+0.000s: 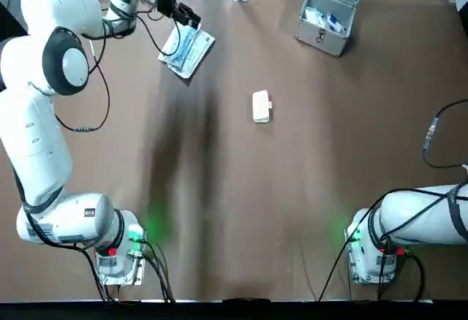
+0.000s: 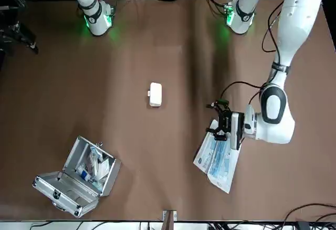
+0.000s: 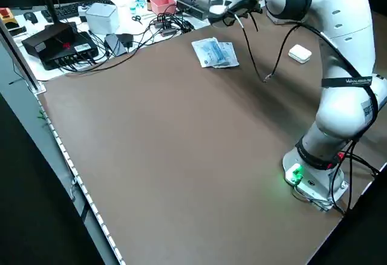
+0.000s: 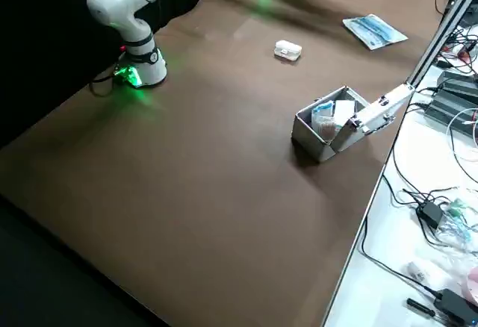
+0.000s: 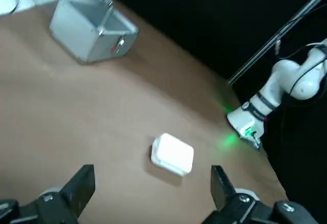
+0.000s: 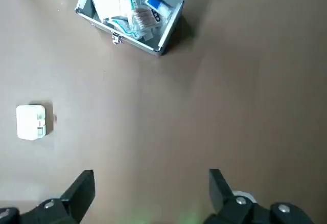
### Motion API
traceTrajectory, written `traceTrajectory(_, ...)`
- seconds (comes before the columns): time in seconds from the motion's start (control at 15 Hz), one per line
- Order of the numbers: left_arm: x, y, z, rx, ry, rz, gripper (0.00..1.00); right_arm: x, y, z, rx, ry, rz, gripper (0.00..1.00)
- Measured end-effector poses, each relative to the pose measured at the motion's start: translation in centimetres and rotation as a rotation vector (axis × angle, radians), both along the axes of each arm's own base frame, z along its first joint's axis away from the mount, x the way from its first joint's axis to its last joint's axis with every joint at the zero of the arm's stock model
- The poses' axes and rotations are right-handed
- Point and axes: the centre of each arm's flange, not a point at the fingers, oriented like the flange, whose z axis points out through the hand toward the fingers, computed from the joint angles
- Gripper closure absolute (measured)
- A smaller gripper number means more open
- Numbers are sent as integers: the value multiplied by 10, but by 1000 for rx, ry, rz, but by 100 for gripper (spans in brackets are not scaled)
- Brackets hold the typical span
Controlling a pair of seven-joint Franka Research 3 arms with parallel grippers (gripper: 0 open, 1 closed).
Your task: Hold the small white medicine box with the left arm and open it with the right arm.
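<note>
Brown bench [image 1: 241, 210], two arm bases at its near edge, green lights lit on both. The left arm [image 1: 44, 137] reaches up and over to the far left part of the bench, with its wrist turned toward the middle. The right arm [image 1: 424, 218] lies low at the near right corner and runs off the right edge.

A silver case [image 1: 329, 13] stands at the far right part of the bench, lid up, with white and blue supplies inside. Flat blue-white packets [image 1: 188, 50] lie at the far left in a small fanned stack.

The left claw [image 5: 153, 172] hovers off the bench just beside the packets' far edge, pointed toward the box. Its fingers are spread wide with nothing between them. The right claw [image 6: 150, 175] is high over the bench looking down, fingers also wide apart and holding nothing, with the case and box well below it.

The box [image 1: 261, 106] is small and white. It lies flat near the bench middle, between packets and case and well apart from both, latch tab on one side. Neither claw touches it.
</note>
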Motion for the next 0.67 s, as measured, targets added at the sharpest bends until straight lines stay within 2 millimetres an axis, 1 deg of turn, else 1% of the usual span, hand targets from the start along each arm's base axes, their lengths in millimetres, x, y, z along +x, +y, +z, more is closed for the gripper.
traceTrajectory(0.2,-9,-19,-41,-127,-60,-24,0,2,1,-4,0,5,2,1)
traceTrajectory(0.33,-15,-31,-63,-182,-115,-54,0,8,1,-18,1,23,3,1)
traceTrajectory(0.4,-18,-36,-70,-211,-154,-67,0,13,2,-30,3,44,4,1)
traceTrajectory(0.47,-20,-42,-75,-242,-191,-77,0,20,3,-47,4,71,6,1)
traceTrajectory(0.67,-34,-69,-89,-295,-237,-123,0,45,17,-107,83,163,15,2)
